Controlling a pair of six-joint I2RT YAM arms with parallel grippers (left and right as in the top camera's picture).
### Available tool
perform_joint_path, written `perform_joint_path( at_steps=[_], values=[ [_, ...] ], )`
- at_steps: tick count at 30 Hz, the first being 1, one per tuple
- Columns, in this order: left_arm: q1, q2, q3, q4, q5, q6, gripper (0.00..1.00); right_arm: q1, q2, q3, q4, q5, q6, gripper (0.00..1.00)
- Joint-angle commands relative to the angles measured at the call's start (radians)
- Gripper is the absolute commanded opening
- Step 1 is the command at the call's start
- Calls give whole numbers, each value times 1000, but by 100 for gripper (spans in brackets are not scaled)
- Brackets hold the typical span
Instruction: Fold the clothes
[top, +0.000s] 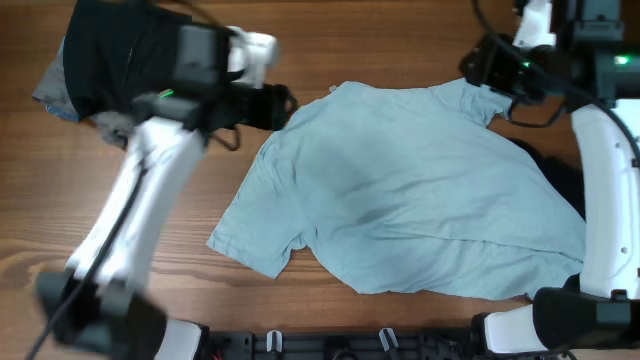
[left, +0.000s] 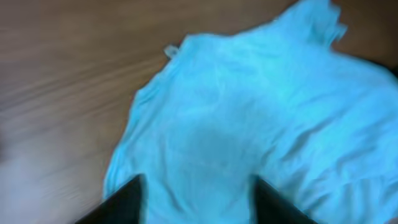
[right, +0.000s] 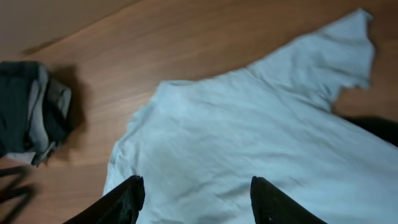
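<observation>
Dark clothes pile (top: 95, 70) sits at the table's (top: 400, 40) far-left corner. Left gripper (top: 283, 105) hangs beside the shirt's upper-left edge, fingers spread, empty. Light blue T-shirt (top: 410, 190) lies mid-table (unfolded, rumpled). Right gripper (top: 478, 66) is near its upper-right sleeve, fingers apart, holding nothing.

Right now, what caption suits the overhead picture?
White left arm and right arm reach toward a rumpled light-blue T-shirt on a brown wooden table, dark clothes piled beside.
</observation>
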Motion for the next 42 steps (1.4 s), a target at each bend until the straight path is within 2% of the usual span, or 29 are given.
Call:
perform_joint_path(
  at_steps=[1, 2, 3, 5, 6, 8, 11, 14, 21, 25, 28, 30, 34, 37, 38, 39, 40, 42],
  values=[
    [-57, 193, 7, 116, 23, 57, 35, -32, -20, 5, -24, -26, 17, 60],
    [-72, 247, 7, 165, 26, 57, 28, -34, -19, 5, -30, -25, 17, 60],
    [-85, 296, 7, 208, 25, 57, 27, -34, -19, 3, -34, -23, 17, 61],
    [-103, 362, 7, 253, 25, 56, 33, -33, -19, -4, -41, -17, 18, 62],
    [-110, 387, 7, 264, 25, 56, 39, -33, -19, -6, -46, -12, 18, 62],
    [-118, 437, 7, 282, 17, 57, 41, -33, -18, -10, -56, -5, 18, 63],
    [-115, 496, 7, 292, -64, 50, 28, -33, -14, -10, -77, 32, 18, 66],
    [-95, 539, 7, 286, -217, -28, 14, -33, -2, -10, -101, 71, 18, 67],
    [63, 579, 7, 175, -457, -243, 9, -34, 47, -10, -116, 95, 24, 67],
    [216, 576, 7, 104, -468, -262, 5, -34, 80, -10, -119, 129, 51, 68],
    [288, 559, 7, 84, -416, -254, 5, -40, 106, -11, -119, 178, 70, 70],
    [314, 539, 7, 76, -379, -218, 5, -53, 132, -11, -120, 221, 91, 71],
    [320, 486, 7, 68, -379, -218, 6, -113, 203, -14, -148, 233, 122, 71],
    [318, 434, 7, 68, -366, -232, 9, -190, 285, -40, -188, 231, 122, 58],
    [318, 410, 7, 66, -361, -232, 10, -214, 311, -53, -201, 222, 121, 41],
    [318, 388, 7, 64, -358, -232, 11, -235, 333, -71, -213, 205, 116, 33],
    [318, 366, 7, 61, -348, -232, 14, -254, 353, -93, -217, 171, 92, 28],
    [318, 303, 7, 50, -295, -231, 22, -282, 392, -172, -199, -3, -76, 24]
  ],
)
